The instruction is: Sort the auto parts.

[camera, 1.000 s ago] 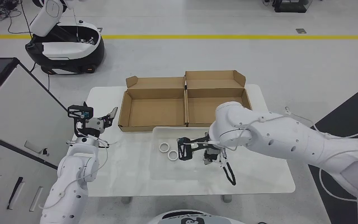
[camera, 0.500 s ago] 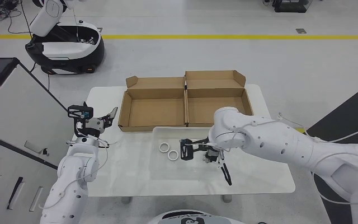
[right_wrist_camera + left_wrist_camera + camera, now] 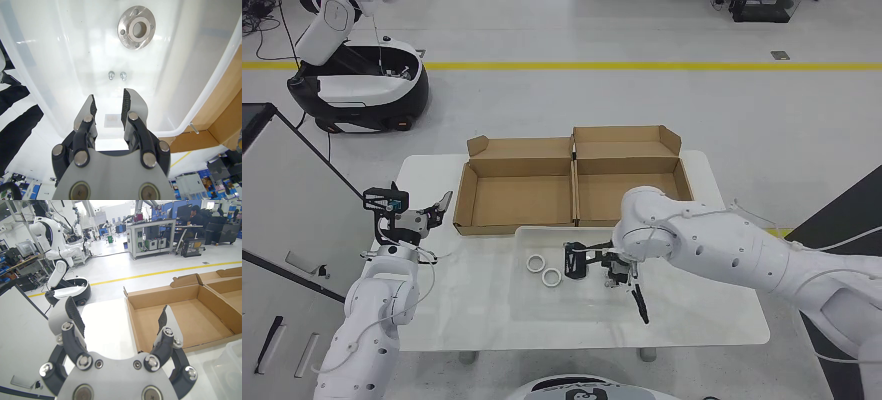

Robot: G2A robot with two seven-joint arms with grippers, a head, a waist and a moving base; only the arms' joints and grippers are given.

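Sorting looks barely begun. The two cardboard boxes standing side by side along the far edge of the tabletop (image 3: 472, 300), the left box (image 3: 517, 195) and the right box (image 3: 627, 190), have bare floors as far as they can be seen. The parts all lie in the clear plastic bin (image 3: 692, 295), which sits just in front of the boxes and reaches toward the near edge. On the bin's floor lie a metal flange (image 3: 136, 30) with a raised hub and bolt holes, and two small bolts (image 3: 111, 75) (image 3: 122, 75) side by side between the flange and the right end effector. From above, two pale rings (image 3: 536, 263) (image 3: 552, 277) show in the bin's left part. Neither of them is the flange, which is hidden under the right end effector in that view. By this reading every part has yet to be lifted out and dropped into a box.

The right end effector (image 3: 108, 93) hangs inside the bin, low over its floor and just short of the bolts. Its fingers are partly spread, with a clear gap between the ribbed pads. It holds nothing and touches no part. The left end effector (image 3: 117, 303) hovers by the tabletop's left edge, near the left box. Its fingers are spread wide with nothing between them.
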